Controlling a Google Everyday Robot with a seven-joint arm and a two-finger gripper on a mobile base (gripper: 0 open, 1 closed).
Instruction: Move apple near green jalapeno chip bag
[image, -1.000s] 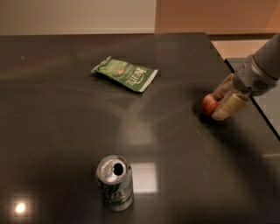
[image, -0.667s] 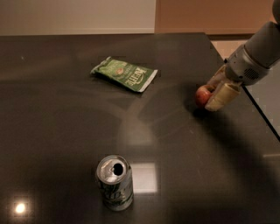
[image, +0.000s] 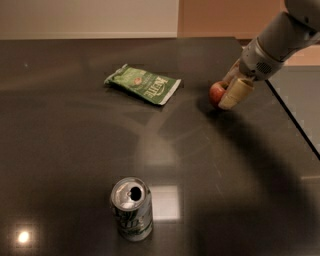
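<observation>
The small red apple (image: 217, 93) is held between the cream fingers (image: 236, 93) of my gripper (image: 227, 89), at or just above the dark table right of centre. The gripper is shut on the apple; its arm comes in from the upper right. The green jalapeno chip bag (image: 143, 84) lies flat on the table to the left of the apple, about a bag's width away.
A silver-green soda can (image: 131, 208) stands upright near the front, with its top opened. The dark table (image: 60, 150) has a right edge (image: 292, 120) close to the arm. A pale wall runs along the back.
My gripper has carried the apple left and toward the back of the table, closer to the chip bag. The bag and can have not moved.
</observation>
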